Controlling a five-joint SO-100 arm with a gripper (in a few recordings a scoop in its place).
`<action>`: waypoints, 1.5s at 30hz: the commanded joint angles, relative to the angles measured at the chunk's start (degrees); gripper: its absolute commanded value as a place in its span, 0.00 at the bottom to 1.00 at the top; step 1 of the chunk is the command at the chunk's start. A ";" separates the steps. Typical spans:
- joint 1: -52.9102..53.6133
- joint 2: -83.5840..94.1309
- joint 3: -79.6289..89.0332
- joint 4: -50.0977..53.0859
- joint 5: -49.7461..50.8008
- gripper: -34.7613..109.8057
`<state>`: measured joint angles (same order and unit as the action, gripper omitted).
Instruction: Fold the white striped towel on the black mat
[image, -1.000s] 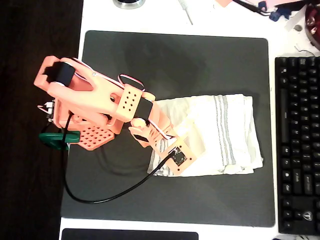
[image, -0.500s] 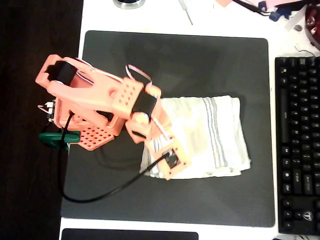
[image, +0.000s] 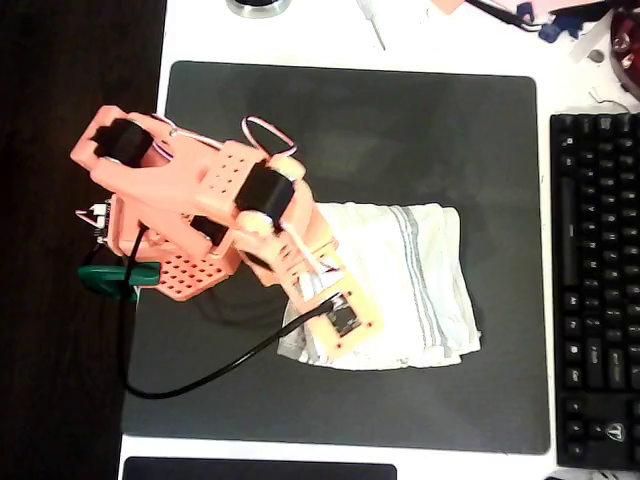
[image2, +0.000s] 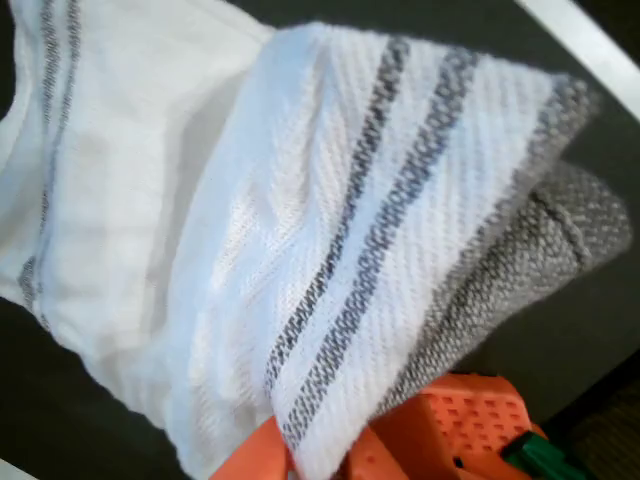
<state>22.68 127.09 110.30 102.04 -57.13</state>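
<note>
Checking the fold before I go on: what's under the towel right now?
The black mat lies under the towel, showing all around it. The gripper holds a striped corner, lifted over the rest. Anything beneath the cloth itself is covered.

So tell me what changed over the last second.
The tool, shut on a striped edge of the towel, pulled back toward the arm's base, leftward in the overhead view. The whole towel slid left with it: its right edge moved further from the keyboard and the cloth bunched narrower. No release. The mat, keyboard and the arm's base stayed put.
</note>
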 joint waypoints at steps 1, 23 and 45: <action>-3.96 -5.36 -4.39 -1.41 4.13 0.24; -14.50 -47.72 -38.85 -10.11 12.30 0.24; -16.26 -74.00 -54.40 -36.30 11.69 0.37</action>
<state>6.68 52.21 57.57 66.18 -44.56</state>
